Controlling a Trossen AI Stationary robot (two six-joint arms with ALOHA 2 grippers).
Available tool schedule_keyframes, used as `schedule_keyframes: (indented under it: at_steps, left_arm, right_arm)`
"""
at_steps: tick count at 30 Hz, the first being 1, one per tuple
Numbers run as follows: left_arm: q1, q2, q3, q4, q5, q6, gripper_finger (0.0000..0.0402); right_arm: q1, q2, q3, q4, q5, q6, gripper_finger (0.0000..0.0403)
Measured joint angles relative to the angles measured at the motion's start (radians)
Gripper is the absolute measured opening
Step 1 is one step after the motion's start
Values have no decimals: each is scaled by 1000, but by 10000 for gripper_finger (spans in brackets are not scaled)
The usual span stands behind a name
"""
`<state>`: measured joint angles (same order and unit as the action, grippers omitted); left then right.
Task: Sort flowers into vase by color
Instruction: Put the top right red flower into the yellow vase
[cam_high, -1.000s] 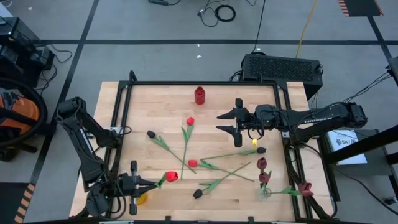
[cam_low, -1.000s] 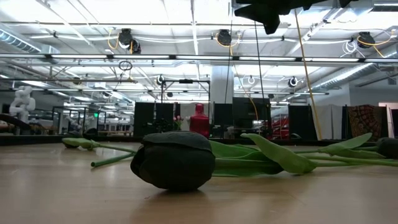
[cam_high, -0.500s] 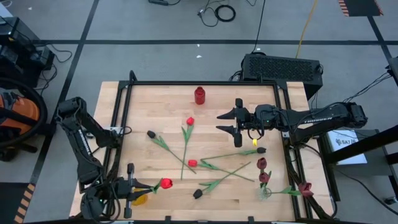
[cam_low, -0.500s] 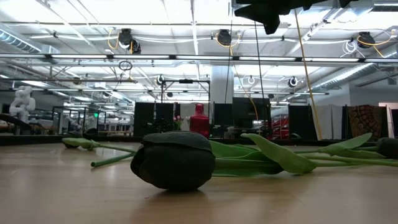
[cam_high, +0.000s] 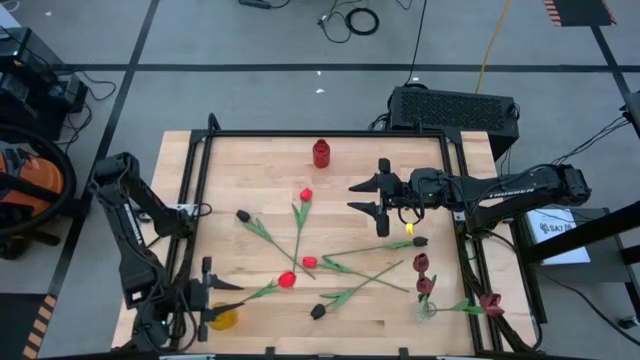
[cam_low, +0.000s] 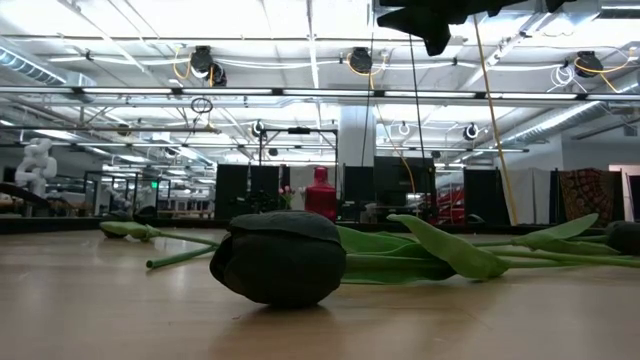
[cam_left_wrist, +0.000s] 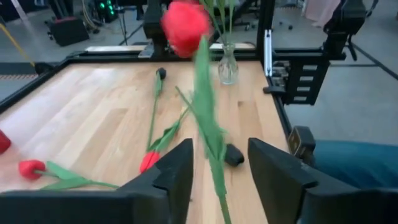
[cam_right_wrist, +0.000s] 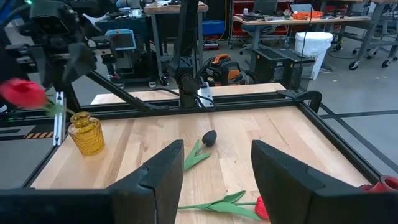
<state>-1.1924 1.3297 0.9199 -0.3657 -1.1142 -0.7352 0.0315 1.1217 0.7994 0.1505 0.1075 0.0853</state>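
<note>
Wooden tabletop (cam_high: 340, 165), lab behind. Left hand (cam_high: 204, 302) wide over yellow vase (cam_high: 222, 319), red flower (cam_high: 287, 280) dropping free beside it; regrasp stem, aim upright. Right hand (cam_high: 382, 193) wide, idle.

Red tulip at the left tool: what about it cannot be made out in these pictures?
- Stem end of the red tulip: in the high view the left tool covers it; in the left wrist view the picture's edge cuts it off. Whether it reaches the yellow vase cannot be told.
- Its leaves: left wrist view, blurred.
- The whole flower: low view, not seen; a black tulip head fills the front.
</note>
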Motion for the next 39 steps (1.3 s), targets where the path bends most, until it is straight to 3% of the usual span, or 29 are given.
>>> schedule_keyframes:
  at_steps: [8, 15, 26, 33, 39]
  left_arm:
    - [-14, -62, 0, -63, 11, -24, 173]
    - [12, -57, 0, -43, 15, -201, 181]
    - [47, -8, 0, -33, 144, -274, 299]
    - [48, -7, 0, -151, 200, -406, 294]
    - [78, 22, 0, -159, 257, -410, 281]
  right_arm:
    - [0, 0, 0, 0, 0, 0, 180]
    - [0, 0, 0, -1, 0, 0, 180]
    - [0, 0, 0, -5, 0, 3, 180]
    - [0, 0, 0, -5, 0, 3, 180]
    - [0, 0, 0, -5, 0, 3, 180]
